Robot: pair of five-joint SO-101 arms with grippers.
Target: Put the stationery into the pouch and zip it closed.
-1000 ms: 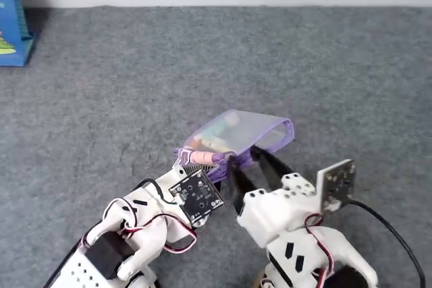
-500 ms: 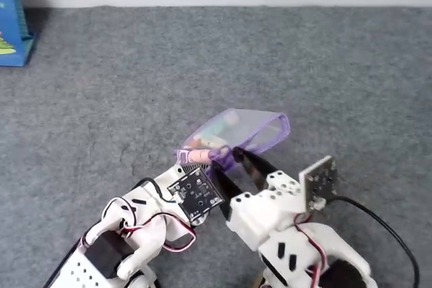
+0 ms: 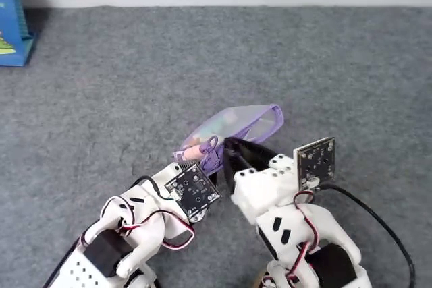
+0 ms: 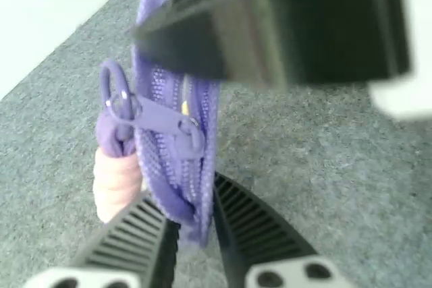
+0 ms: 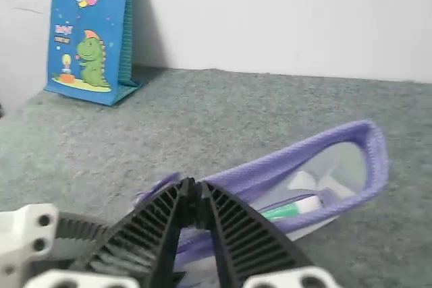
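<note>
The purple see-through pouch (image 3: pixel 246 123) stands on its edge on the grey carpet, with stationery inside, among it a green-tipped pen (image 5: pixel 290 210). My left gripper (image 3: pixel 201 158) is shut on the pouch's near end (image 4: pixel 192 200). The zip pull (image 4: pixel 155 123) with its ring hangs loose just above those fingers, next to a pink item (image 4: pixel 115 183). My right gripper (image 3: pixel 228 145) is shut, its tips (image 5: pixel 194 193) pinched at the pouch's zip edge, and it lies across the pouch (image 4: pixel 283 25) above the pull.
A blue gift bag (image 3: pixel 10 18) with a dinosaur print (image 5: pixel 91 32) stands against the wall at the far left. Grey carpet (image 3: pixel 304 59) stretches open behind and to the right of the pouch. Both arms crowd the near edge.
My right gripper has swung left toward the pouch's near end and gone from open to shut. The pouch has shifted left and narrowed. The left arm has held its grip.
</note>
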